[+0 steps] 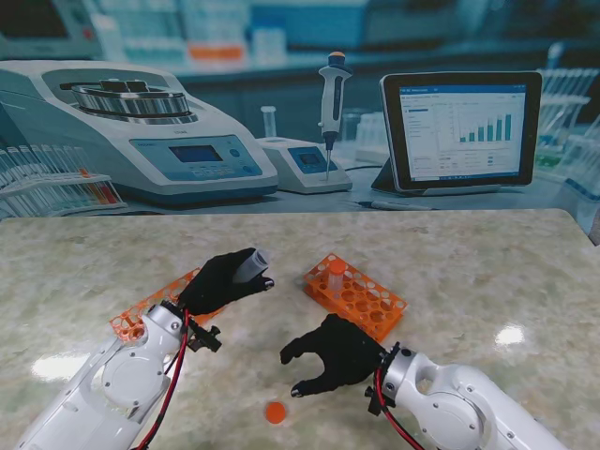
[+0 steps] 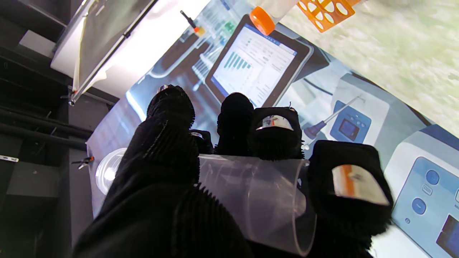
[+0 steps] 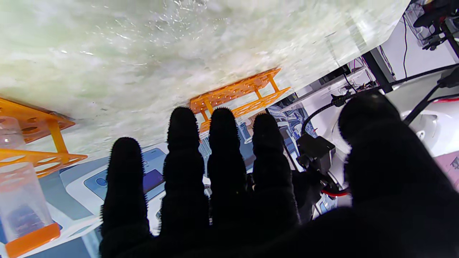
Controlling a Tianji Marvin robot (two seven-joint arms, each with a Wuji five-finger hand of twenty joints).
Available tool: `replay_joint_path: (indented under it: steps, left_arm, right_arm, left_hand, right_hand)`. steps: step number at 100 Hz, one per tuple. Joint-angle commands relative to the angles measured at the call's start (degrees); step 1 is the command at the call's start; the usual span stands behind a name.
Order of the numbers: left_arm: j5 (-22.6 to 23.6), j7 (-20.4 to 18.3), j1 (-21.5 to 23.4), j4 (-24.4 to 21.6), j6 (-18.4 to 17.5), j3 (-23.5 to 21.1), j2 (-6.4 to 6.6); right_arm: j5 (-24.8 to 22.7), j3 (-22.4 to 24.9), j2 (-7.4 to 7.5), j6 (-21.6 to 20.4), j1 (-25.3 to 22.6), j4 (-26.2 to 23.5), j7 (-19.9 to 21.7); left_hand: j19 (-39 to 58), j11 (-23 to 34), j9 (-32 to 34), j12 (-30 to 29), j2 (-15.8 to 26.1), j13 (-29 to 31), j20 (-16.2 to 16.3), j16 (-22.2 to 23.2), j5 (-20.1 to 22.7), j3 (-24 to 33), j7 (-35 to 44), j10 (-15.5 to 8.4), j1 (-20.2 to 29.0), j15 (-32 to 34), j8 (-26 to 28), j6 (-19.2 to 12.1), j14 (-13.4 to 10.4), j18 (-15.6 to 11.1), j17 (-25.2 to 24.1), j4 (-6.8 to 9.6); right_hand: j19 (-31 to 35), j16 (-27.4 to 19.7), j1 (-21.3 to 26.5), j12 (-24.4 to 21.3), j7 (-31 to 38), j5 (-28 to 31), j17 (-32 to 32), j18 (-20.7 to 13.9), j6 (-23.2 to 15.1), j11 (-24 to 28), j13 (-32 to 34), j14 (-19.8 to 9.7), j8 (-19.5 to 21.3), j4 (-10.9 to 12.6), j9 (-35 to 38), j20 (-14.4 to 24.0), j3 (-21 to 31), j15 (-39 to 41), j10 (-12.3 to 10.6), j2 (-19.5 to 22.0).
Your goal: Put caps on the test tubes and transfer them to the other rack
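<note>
Robot hand (image 1: 223,278) around uncapped tube (image 1: 250,263)

No legible text. Tablet screen (image 1: 460,128), at 1 o'clock, shows a bar chart; its captions, perhaps headings, are too small to read.

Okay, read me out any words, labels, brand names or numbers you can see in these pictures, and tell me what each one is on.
None can be read.
Tablet screen: charts and lines of text, too small to read.
Centrifuge panel: lit display and buttons, blurred.
Small device under the pipette: display unreadable.
Orange racks, the test tube in the left hand, and the loose orange cap: no visible markings.
</note>
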Motion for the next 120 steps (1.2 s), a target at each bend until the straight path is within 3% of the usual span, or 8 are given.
replay_joint_path:
  steps: [1, 18, 65, 94, 120]
  left_arm:
    - [-0.1, -0.1, 0.6, -0.8, 0.0, 0.1, 0.04]
    - [0.3, 0.0, 1.4, -1.3, 0.3, 0.3, 0.09]
    - [1.5, -0.2, 4.5, -3.4, 0.5, -1.1, 0.4]
    - [1.6, -0.6, 6.6, -5.2, 0.0, -2.4, 0.59]
    - [2.1, -0.5, 8.1, -6.2, -0.5, -3.7, 0.67]
  right_arm:
    - [-0.9, -0.6, -0.02, 0.2, -0.2, -0.5, 0.1]
    - [-3.3, -2.2, 0.2, 0.0, 0.4, -0.1, -0.4]
    - [-9.8, -10.2, 0.81, 1.5, 3.3, 1.4, -2.6]
    - [-13.4, -16.2, 1.27, 3.6, 6.1, 2.7, -3.8]
    - [-12.5, -21.7, 1.1, 4.4, 10.0, 5.3, -4.9]
  left_hand:
    - [12.1, 1.9, 2.3, 1.1, 3.0, 4.1, 0.2, 0.6, 1.6, 0.1, 4.2, 0.4, 1.3, 7.1, 2.5, -2.5, -2.9, -9.6, 3.1, 0.19]
    - [12.8, 2.4, 2.8, 1.3, 3.1, 4.7, 0.4, 0.1, 1.6, 0.2, 4.2, 0.2, 1.1, 7.6, 2.2, -2.5, -3.3, -10.3, 3.1, 0.33]
    - [13.2, 2.7, 3.3, 1.3, 3.2, 5.6, 0.7, -0.6, 1.5, 0.6, 4.3, -0.5, 0.6, 7.8, 1.7, -2.8, -4.1, -11.5, 3.2, 0.66]
    - [13.2, 2.7, 3.3, 1.3, 3.4, 5.6, 0.8, -0.8, 1.5, 0.6, 4.3, -0.8, 0.3, 7.8, 1.7, -2.8, -4.1, -11.5, 3.2, 0.69]
    - [13.2, 2.7, 3.2, 1.2, 3.5, 5.7, 0.8, -0.9, 1.3, 0.7, 4.2, -1.0, 0.2, 7.7, 1.6, -3.0, -4.2, -11.5, 3.2, 0.69]
  right_hand:
    - [1.7, 2.4, 0.7, 2.5, 0.7, 0.8, 0.4, -0.9, 0.2, 1.7, 1.6, -0.3, 2.2, 0.7, 0.3, 2.2, 1.6, 2.2, 0.2, -3.2]
    - [3.3, 5.8, 1.8, 6.7, 2.2, 1.1, 1.9, -2.1, -0.6, 4.0, 1.9, -0.6, 6.4, 0.6, -0.6, 5.2, 3.4, 4.0, -0.4, -6.7]
    - [6.6, 9.4, 1.2, 8.4, 0.3, 0.8, 4.0, -4.9, 0.4, 3.5, 0.2, -0.8, 8.0, -0.5, -3.7, 10.9, 12.9, 5.3, 0.6, -14.2]
    - [8.6, 12.2, 0.7, 9.7, 0.4, 0.9, 4.5, -6.2, 0.4, 4.4, -0.9, -1.0, 8.4, -0.9, -4.6, 13.3, 14.9, 7.6, 0.8, -16.0]
    - [9.3, 14.0, 0.7, 10.6, 0.8, 1.2, 4.5, -6.5, 0.1, 5.1, -1.2, -1.1, 8.9, -1.0, -4.6, 14.7, 15.4, 9.2, 0.8, -16.6]
